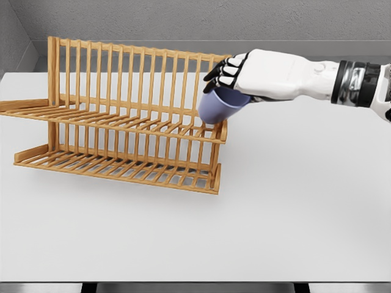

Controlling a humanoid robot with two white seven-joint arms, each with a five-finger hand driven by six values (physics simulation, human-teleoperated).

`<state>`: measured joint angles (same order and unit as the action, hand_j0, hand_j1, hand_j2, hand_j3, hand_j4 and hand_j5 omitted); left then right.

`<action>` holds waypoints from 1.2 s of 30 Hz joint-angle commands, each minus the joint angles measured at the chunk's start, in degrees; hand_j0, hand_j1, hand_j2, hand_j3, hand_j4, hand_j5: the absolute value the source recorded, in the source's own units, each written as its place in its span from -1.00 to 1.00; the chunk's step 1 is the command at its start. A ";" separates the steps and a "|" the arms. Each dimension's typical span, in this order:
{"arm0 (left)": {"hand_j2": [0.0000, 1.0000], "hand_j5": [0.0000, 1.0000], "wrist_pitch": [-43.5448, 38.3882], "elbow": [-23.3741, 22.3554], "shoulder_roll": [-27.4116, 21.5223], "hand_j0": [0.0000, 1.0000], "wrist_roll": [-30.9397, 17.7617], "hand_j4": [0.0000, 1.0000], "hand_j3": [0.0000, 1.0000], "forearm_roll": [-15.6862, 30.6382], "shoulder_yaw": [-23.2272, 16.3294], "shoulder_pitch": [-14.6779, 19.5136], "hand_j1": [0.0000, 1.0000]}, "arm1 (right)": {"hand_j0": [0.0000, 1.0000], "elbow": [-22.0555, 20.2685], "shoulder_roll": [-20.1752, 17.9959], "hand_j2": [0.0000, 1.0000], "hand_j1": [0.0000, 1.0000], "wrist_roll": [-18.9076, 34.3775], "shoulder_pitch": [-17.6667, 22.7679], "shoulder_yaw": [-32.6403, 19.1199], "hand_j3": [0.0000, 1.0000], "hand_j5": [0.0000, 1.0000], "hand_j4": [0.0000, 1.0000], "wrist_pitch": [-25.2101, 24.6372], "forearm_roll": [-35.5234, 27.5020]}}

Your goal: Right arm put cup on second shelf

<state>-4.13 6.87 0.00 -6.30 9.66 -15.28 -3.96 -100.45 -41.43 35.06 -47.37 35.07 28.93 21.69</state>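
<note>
One cup [217, 107], one wooden rack [122, 122], one hand [256, 74], one table [293, 213].

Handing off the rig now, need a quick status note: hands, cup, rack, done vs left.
Right hand: fingers shut on the lilac-blue plastic cup, tilted, at the right end of the two-tier wooden dish rack on the white table.
Left hand: not in view.
Done: cup grasped and brought to the upper shelf; its lower edge looks at or just above the slats.
Left: set it down, release, pull back.
</note>
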 commanded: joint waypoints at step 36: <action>1.00 1.00 0.00 -0.01 0.00 1.00 -0.03 1.00 1.00 0.01 -0.01 0.00 1.00 | 1.00 0.00 2.85 1.00 1.00 -0.06 -2.46 0.18 1.00 1.00 1.00 6.07 -0.78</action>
<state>-4.13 6.87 0.00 -6.31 9.66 -15.28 -3.87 -100.46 -38.16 35.03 -49.57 36.29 35.18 21.27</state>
